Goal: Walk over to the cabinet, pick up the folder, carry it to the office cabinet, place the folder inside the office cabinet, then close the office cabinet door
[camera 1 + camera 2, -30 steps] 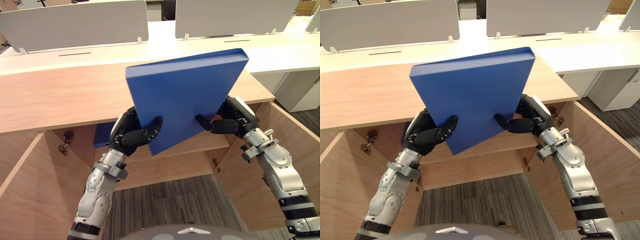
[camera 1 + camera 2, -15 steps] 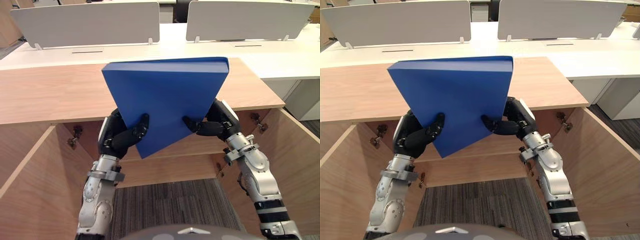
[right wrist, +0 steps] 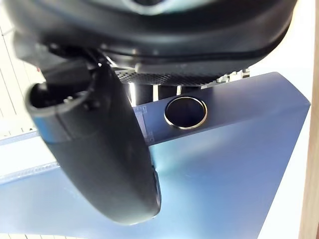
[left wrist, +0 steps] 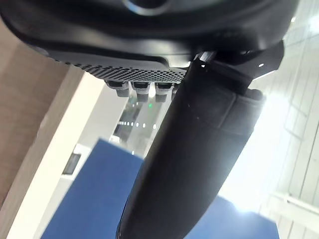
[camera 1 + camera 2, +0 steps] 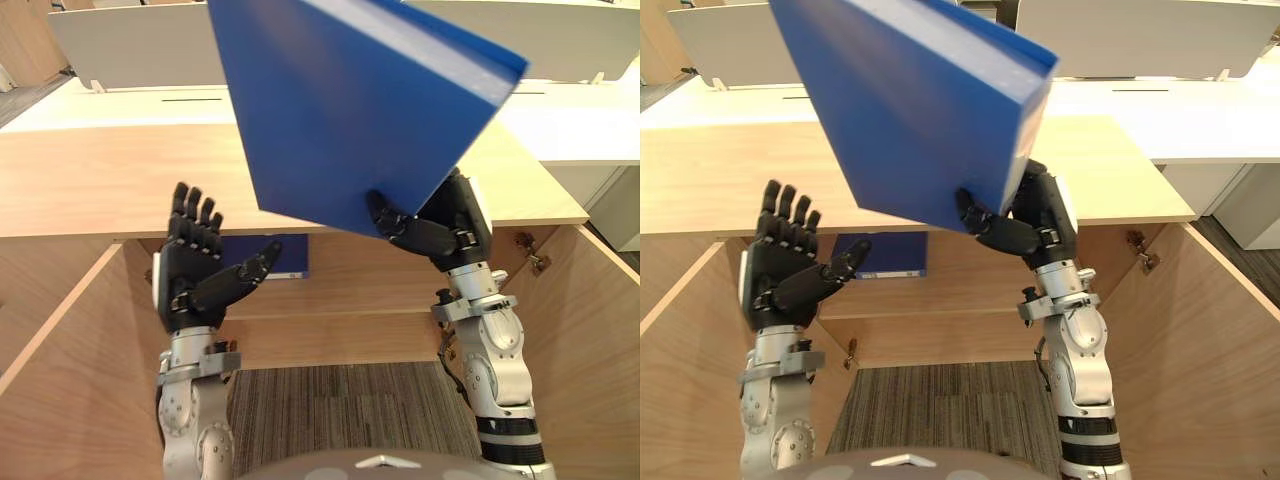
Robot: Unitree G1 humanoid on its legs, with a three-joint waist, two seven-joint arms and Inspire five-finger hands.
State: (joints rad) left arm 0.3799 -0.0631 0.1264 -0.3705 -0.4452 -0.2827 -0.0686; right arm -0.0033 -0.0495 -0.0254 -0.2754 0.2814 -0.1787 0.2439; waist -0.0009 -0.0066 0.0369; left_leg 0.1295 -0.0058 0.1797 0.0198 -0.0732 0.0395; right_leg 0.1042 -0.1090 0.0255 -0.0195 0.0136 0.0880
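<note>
The blue folder (image 5: 345, 105) is raised high and tilted above the wooden cabinet top (image 5: 90, 180). My right hand (image 5: 440, 232) is shut on its lower corner, thumb on the near face, fingers behind it. In the right wrist view the folder's spine (image 3: 239, 164) with a round metal ring lies against the thumb (image 3: 107, 164). My left hand (image 5: 195, 270) stands apart to the left of the folder, upright, fingers straight and spread, holding nothing. The office cabinet (image 5: 330, 300) below stands with both doors swung out.
A second blue folder (image 5: 285, 255) lies on the shelf inside the cabinet. The open doors (image 5: 60, 390) flank my arms left and right (image 5: 590, 360). White desks with grey divider panels (image 5: 130, 45) lie behind the cabinet. Grey carpet (image 5: 340, 410) is underfoot.
My left hand has let go of the folder and spread its fingers. The right hand alone has swung the folder up and tilted it. The camera has also shifted.
</note>
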